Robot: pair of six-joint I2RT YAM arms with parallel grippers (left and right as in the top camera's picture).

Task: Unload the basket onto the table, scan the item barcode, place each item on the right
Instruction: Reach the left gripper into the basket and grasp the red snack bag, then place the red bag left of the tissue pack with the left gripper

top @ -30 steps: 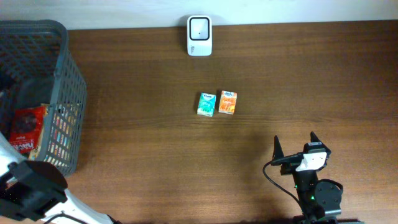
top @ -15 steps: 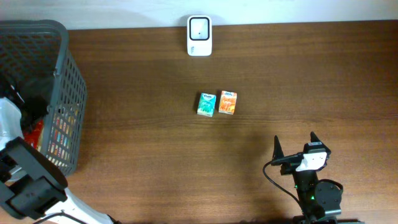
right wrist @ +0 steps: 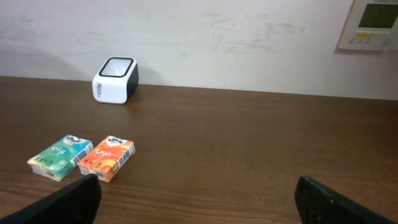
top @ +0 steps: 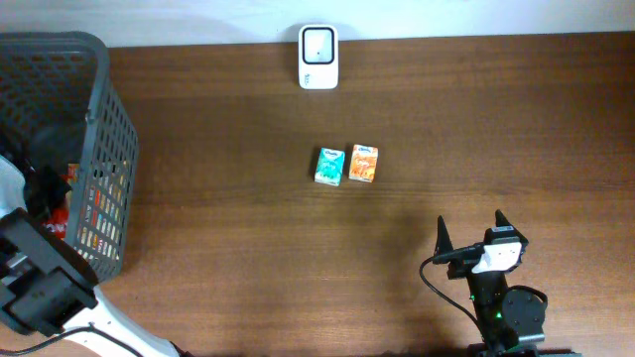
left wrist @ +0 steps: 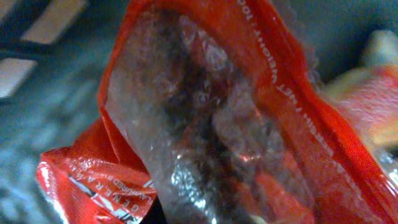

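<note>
A red crinkled packet [left wrist: 261, 118] with a clear window fills the left wrist view, very close to the camera. My left gripper [top: 48, 183] is down inside the grey mesh basket [top: 99, 59] over that red packet [top: 60, 224]; its fingers are hidden, but the jaws are closed on the packet. The white barcode scanner [top: 318, 57] stands at the table's back edge, also in the right wrist view [right wrist: 115, 79]. My right gripper [top: 469, 233] rests open at the front right, holding nothing, its dark fingertips [right wrist: 74, 199] wide apart.
A teal box [top: 329, 166] and an orange box [top: 363, 164] lie side by side mid-table, and the right wrist view shows them as the teal box [right wrist: 60, 157] and orange box [right wrist: 107, 157]. More packets lie in the basket. A wall runs behind the table.
My left arm has dropped into the basket onto the red packet, which it now mostly covers from above. The right arm has not moved.
</note>
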